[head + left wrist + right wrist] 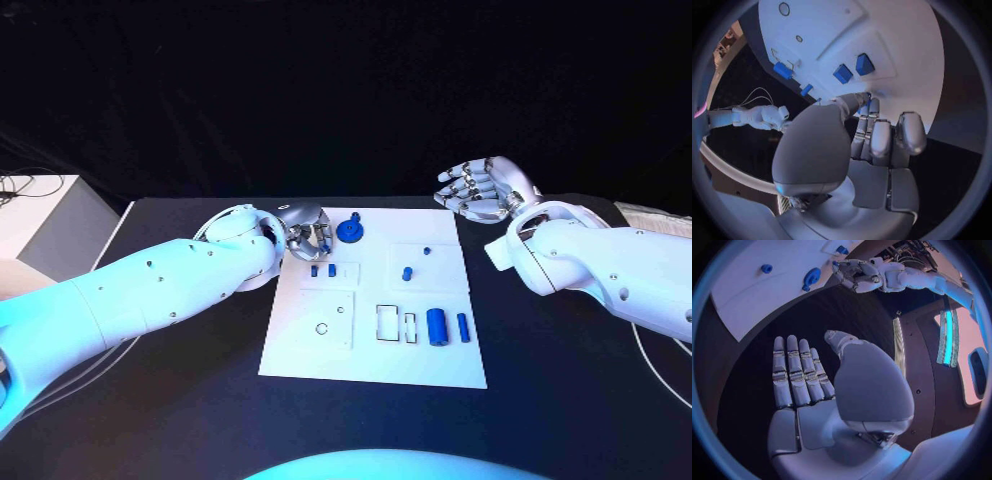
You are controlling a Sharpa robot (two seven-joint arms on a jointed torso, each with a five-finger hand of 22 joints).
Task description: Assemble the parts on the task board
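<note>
- A black table is seen under a dark backdrop, with the white task board laid in its middle.
- At the far left, a white box stands beside the table's edge.
- The left hand is held over the board's far left edge, fingers curled inward; in the left wrist view the fingers are bent toward the thumb, and whether a part is pinched there cannot be told.
- Just right of that hand, a round blue part stands near the board's far edge.
- Two small blue parts lie side by side just in front of the left hand; in the left wrist view they appear as two blue blocks beyond the fingertips.
- A small ring lies on the board's left half, nearer the front.
- A small blue part rests near the board's centre, and a tiny blue piece lies just beyond it.
- A blue cylinder stands between a small upright piece and a slimmer blue part on the board's right half.
- The right hand is raised off the board's far right corner, well apart from the parts; in the right wrist view its fingers are extended straight and nothing is held.
</note>
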